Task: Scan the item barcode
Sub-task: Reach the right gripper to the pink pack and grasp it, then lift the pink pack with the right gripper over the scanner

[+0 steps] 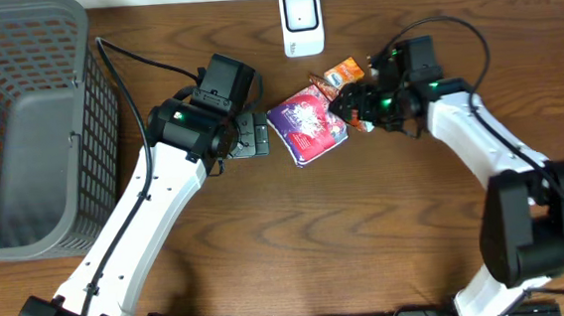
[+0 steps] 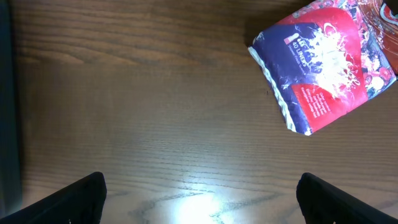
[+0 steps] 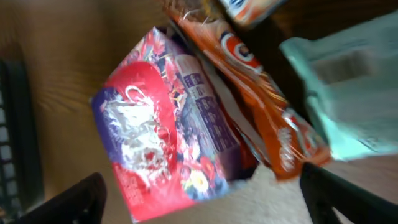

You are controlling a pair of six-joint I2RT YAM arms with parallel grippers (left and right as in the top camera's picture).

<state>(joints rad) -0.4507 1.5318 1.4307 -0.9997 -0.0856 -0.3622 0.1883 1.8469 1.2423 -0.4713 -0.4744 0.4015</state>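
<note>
- Two hands flank the item: the left hand [image 2: 199, 202] is spread wide over the wood just to its left. The right hand [image 3: 208, 199] is likewise spread and hangs over its right end, gripping nothing.
- One purple-and-red soft plastic packet of liners [image 1: 307, 124] lies flat on the brown wooden worktop [image 1: 368, 242]; it is near the middle of the rear edge, just in front of the white boxy scanner [image 1: 301, 22]. Its right end lies against a long orange foil snack packet [image 3: 273, 118], with a mint-green pouch [image 3: 348, 87] beside that.
- Likely handling: light and squashy; the glossy film should give under pressure and may slide. It is not fragile, though a hard pinch would crumple the print.
- Best hold, as I judge it: across the short width near one crimped end, pressing on the two long edges so the printed faces stay uncovered. No barcode can be made out in these views; it may sit on the underside or on the purple side panel.
- Risk: closing on the right end could catch the orange packet as well; the left end lies free.
- Well apart, at the left edge, stands a grey slotted plastic basket [image 1: 21, 126].
</note>
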